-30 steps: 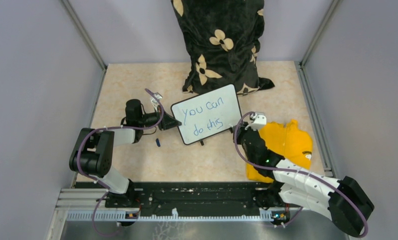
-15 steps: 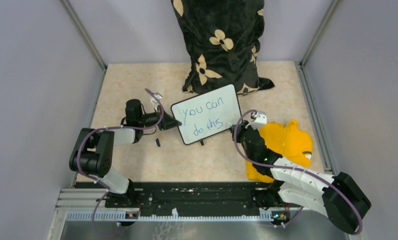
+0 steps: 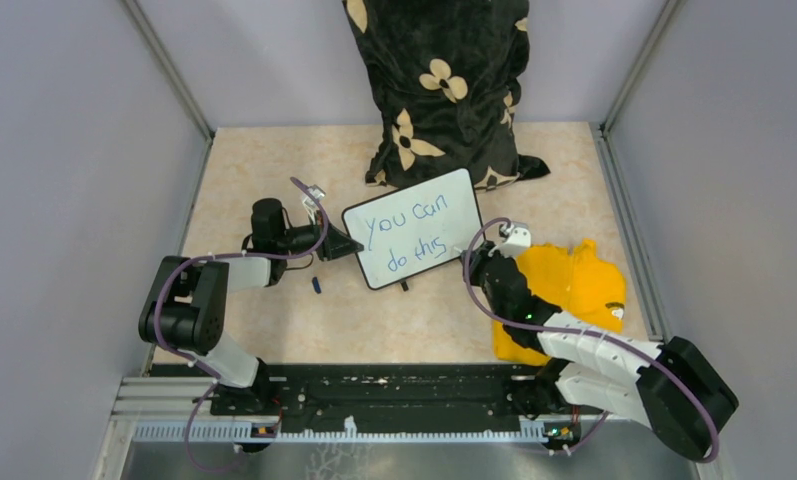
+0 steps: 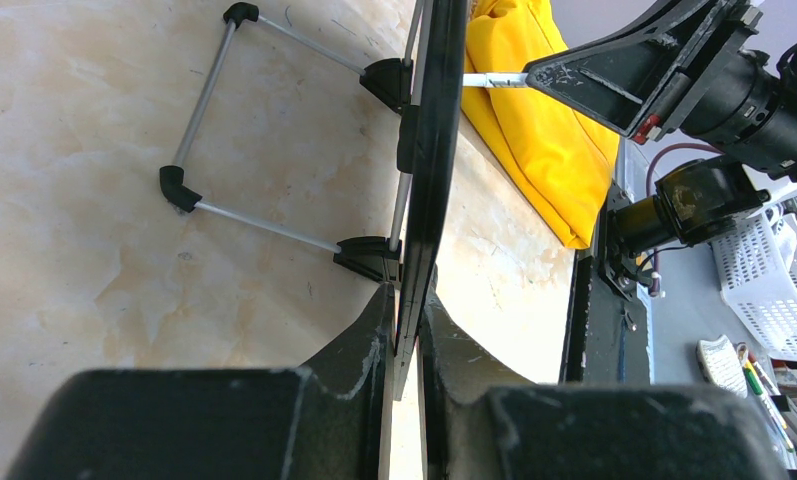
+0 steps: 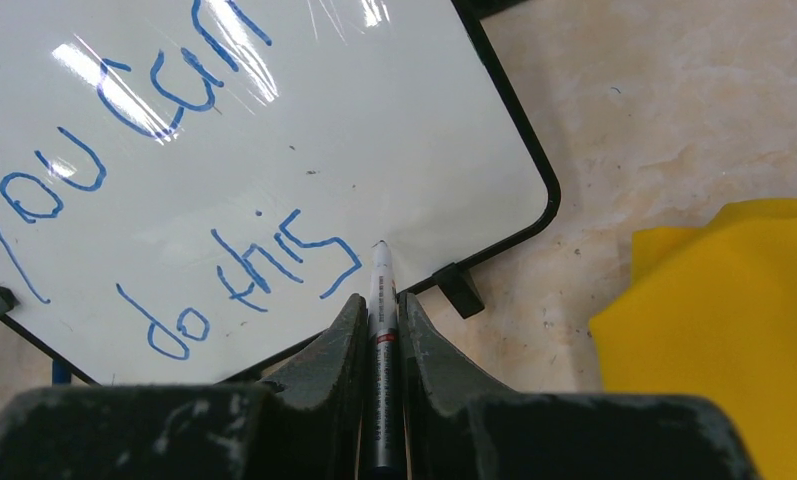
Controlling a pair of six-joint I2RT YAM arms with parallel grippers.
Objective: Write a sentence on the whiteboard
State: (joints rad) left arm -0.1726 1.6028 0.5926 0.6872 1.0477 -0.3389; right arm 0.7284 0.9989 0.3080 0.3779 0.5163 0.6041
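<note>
The right gripper (image 5: 380, 305) pinches a marker (image 5: 379, 268) tight. It has slid a little closer to the whiteboard (image 3: 456, 200), tip just past the "s". The sentence (image 3: 414, 232) looks all done. The left gripper (image 4: 406, 335) squeezes the board's left edge. The board stands mid-table, long side running left to right, right end farther back, face toward the arms.

Glossy white whiteboard (image 5: 394, 150), upper left, catching glare, with a thin black plastic-looking rim; stand (image 4: 207, 95) of dull grey metal rods; smooth beige marbled tabletop (image 5: 674, 100); matt yellow cloth (image 5: 734, 330), lower right; marker (image 5: 382, 340) with a smooth, shiny plastic barrel, bottom centre.
</note>
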